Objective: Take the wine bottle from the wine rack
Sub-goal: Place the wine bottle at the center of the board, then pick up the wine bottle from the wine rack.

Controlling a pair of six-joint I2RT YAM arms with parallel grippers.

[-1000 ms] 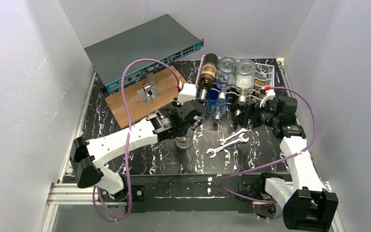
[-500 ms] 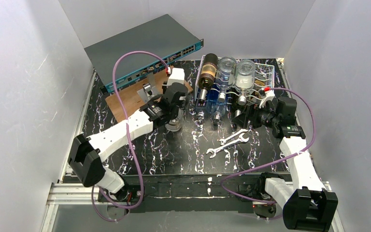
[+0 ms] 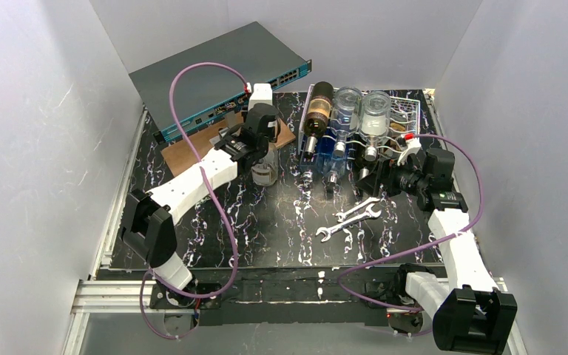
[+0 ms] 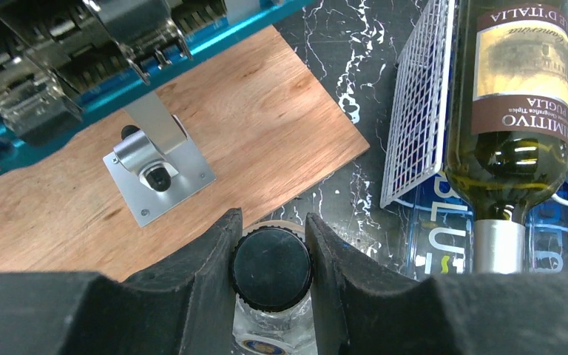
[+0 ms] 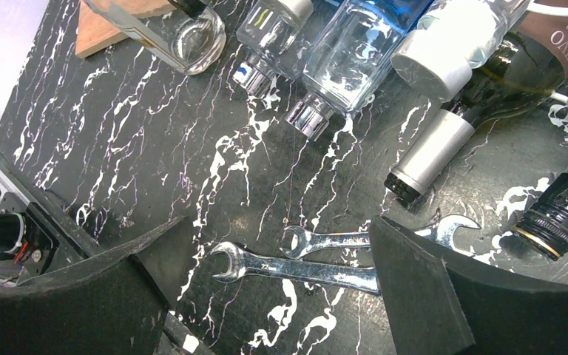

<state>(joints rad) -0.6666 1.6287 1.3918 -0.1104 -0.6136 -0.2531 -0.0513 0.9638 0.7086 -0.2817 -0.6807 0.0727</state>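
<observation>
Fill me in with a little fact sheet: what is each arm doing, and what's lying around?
Left end effector: shut on the black cap of a clear bottle, held upright by the wooden board
Right end effector: open, empty, above two wrenches
Rack: at the back, holding a dark wine bottle and other glass bottles
Behind the board: grey network box

Left end effector (image 4: 271, 238) clamped; right end effector (image 5: 275, 231) spread wide.
</observation>
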